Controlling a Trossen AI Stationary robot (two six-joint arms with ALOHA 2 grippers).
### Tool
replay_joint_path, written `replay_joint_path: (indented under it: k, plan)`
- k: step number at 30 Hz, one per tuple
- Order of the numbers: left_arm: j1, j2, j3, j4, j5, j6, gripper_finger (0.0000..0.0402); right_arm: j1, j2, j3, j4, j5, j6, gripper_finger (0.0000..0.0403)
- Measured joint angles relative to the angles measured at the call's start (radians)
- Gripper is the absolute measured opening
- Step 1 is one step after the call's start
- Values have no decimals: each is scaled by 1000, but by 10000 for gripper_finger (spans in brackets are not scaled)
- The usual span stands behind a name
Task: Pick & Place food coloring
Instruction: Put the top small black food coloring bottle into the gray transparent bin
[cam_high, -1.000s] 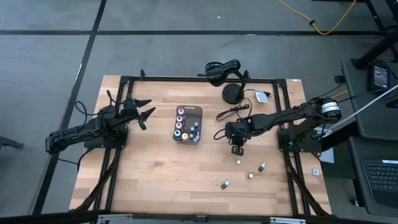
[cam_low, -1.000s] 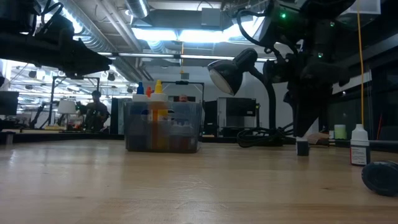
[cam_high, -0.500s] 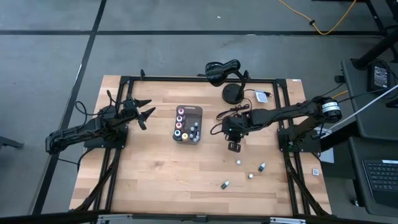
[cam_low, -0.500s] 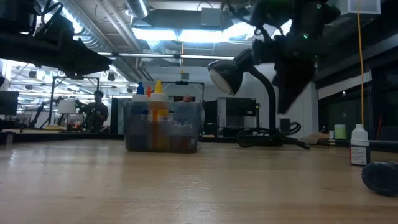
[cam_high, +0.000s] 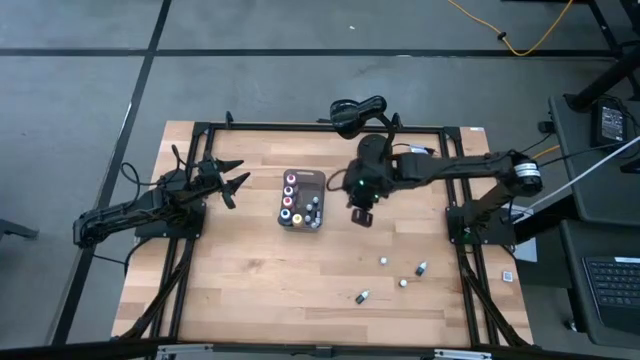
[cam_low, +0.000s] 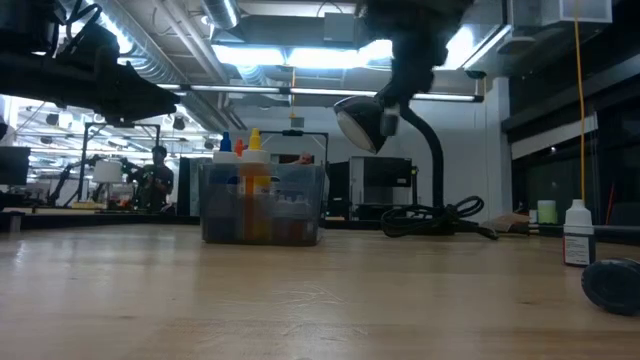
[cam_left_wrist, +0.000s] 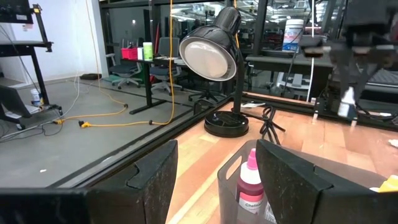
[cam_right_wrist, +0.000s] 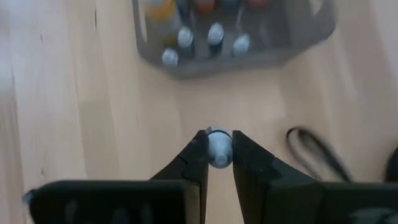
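A small food coloring bottle (cam_right_wrist: 219, 149) with a pale cap sits between the fingers of my right gripper (cam_right_wrist: 219, 140), which is shut on it. This gripper (cam_high: 360, 214) hangs above the table, just right of the gray tray (cam_high: 318, 181). The tray holds several colour-capped bottles (cam_high: 290, 197) standing upright. More small bottles are on the wood at the near right: (cam_high: 383, 260), (cam_high: 421, 268), (cam_high: 362, 296). My left gripper (cam_high: 232, 180) waits open at the table's left, level, pointing at the tray. My right gripper pinches the bottle at its capped upper part (cam_right_wrist: 219, 138) between its two fingertips (cam_right_wrist: 199, 155). The fingers slant down from the table's right side. The bottle is lifted clear of the table, showing as a pale blur (cam_left_wrist: 347, 99) in the left wrist view.
A black desk lamp (cam_high: 355, 112) with a round base (cam_high: 375, 150) and a looped cable (cam_high: 375, 180) stands at the far middle. In the low view a white-capped bottle (cam_low: 577, 235) stands at the right and a dark one (cam_low: 610, 285) lies beside it.
My right gripper has risen from near the table top with the bottle. It has gone toward the far edge and left, toward the tray, tipping slightly away from straight down. The bottle, close to the wood a second ago, now hangs well above it.
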Motion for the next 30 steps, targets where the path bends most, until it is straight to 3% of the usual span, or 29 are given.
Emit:
replay_joint_path:
  k: [16, 30]
  plan:
    - [0, 0, 0, 0, 0, 0, 212, -120, 309, 376, -35, -52, -195, 56]
    - [0, 0, 0, 0, 0, 0, 212, -154, 500, 426, -36, -71, -324, 55]
